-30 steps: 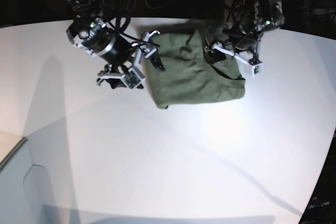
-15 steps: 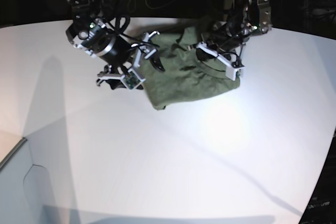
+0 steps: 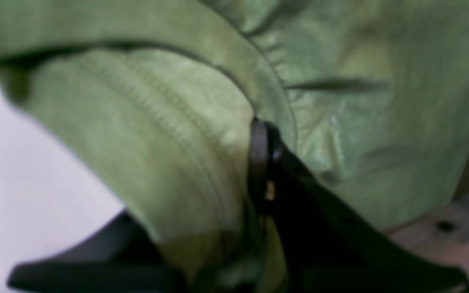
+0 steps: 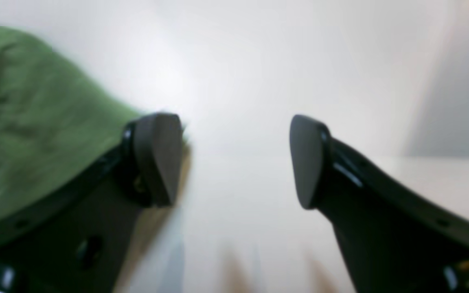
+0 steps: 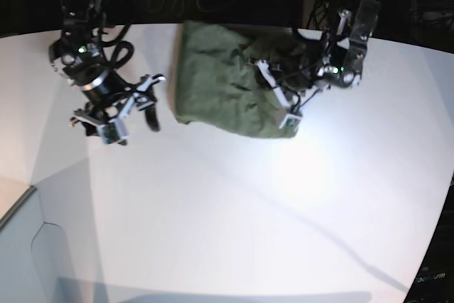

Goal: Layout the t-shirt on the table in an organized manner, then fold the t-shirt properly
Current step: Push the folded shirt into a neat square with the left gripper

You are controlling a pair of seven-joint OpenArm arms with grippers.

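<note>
Still at the laying-out step, judging by the bunched cloth; no folding begun; spread wide and white, the counter [image 5: 213, 218], mostly bare, with the t-shirt [image 5: 220, 79] heaped near its far edge, toward the middle; olive green, soft, heavily creased, doubled over itself rather than flat, no sleeves or collar told apart in the base view; stitched hem or seam seen close in the left wrist view [image 3: 169, 122], draped over the dark fingers [image 3: 259, 162]; left gripper [image 5: 287, 108] at the near right corner of the heap, fingers pressed together and pinching a fold of the shirt; right gripper [image 5: 131, 104] in the air beside the cloth, above the bare counter at the heap's other side, fingers [image 4: 157, 158] spread wide with nothing between them, only a green edge beside one of them in the right wrist view; next, probably, a pull of the held fold toward the left and near side, then a release to lay the cloth down.
</note>
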